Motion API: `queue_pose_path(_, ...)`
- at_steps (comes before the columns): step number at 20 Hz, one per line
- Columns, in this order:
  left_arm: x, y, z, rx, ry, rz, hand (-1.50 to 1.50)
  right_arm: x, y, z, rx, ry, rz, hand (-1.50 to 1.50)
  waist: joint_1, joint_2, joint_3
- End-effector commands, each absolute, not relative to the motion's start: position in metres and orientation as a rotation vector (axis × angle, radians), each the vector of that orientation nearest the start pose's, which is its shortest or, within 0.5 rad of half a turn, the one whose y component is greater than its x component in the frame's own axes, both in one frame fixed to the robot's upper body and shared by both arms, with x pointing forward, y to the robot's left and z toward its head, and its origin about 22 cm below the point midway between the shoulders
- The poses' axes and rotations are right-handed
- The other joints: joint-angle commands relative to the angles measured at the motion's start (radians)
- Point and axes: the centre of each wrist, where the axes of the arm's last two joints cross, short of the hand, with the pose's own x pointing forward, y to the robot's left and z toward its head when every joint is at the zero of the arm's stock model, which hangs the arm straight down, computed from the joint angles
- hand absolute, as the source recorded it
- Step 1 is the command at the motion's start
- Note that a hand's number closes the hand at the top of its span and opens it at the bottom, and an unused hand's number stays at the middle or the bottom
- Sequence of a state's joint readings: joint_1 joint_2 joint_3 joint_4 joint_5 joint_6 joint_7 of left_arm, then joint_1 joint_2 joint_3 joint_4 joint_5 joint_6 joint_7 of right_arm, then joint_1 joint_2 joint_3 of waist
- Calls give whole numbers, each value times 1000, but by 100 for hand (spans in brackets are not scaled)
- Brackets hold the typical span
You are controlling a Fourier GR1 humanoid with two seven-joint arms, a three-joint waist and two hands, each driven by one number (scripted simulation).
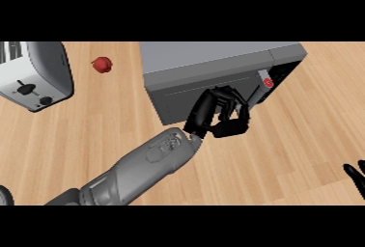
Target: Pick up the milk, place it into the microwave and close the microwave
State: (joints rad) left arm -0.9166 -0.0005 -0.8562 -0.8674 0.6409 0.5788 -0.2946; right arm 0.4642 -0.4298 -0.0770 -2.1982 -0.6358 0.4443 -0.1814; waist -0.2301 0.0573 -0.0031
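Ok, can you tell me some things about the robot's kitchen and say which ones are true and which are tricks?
1. The microwave door is shut. True.
2. The left hand is up against the microwave's front. True.
3. A carton of milk stands on the counter. False: no milk shows anywhere in the head view.
4. The small red thing lies to the right of the microwave. False: it lies to its left, between the microwave and the toaster.
5. The right hand is on the toaster. False: only its fingers show at the right edge, far from the toaster.
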Motion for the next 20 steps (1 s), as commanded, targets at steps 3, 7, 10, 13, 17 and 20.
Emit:
queue_pose_path(3, 353, -1, 56, -221, -1765, -325, 150, 130, -311, 112, 534, -1947, 226, -150, -18, 10, 1)
queue_pose_path(7, 351, 4, 46, -242, -1743, -277, 150, 133, -316, 116, 522, -1943, 245, -150, -27, 19, 0)
queue_pose_path(10, 354, 7, 46, -227, -1716, -218, 150, 134, -315, 118, 542, -1947, 229, -150, -25, 17, 1)
queue_pose_path(13, 354, 8, 43, -196, -1734, -210, 150, 134, -312, 120, 565, -1956, 231, -150, -32, 17, 2)
queue_pose_path(17, 357, 8, 48, -197, -1787, -163, 150, 135, -311, 128, 601, -1954, 289, -150, -23, 19, 0)
queue_pose_path(20, 354, 8, 43, -188, -1797, -155, 150, 137, -310, 127, 633, -1952, 296, -150, -34, 25, 2)
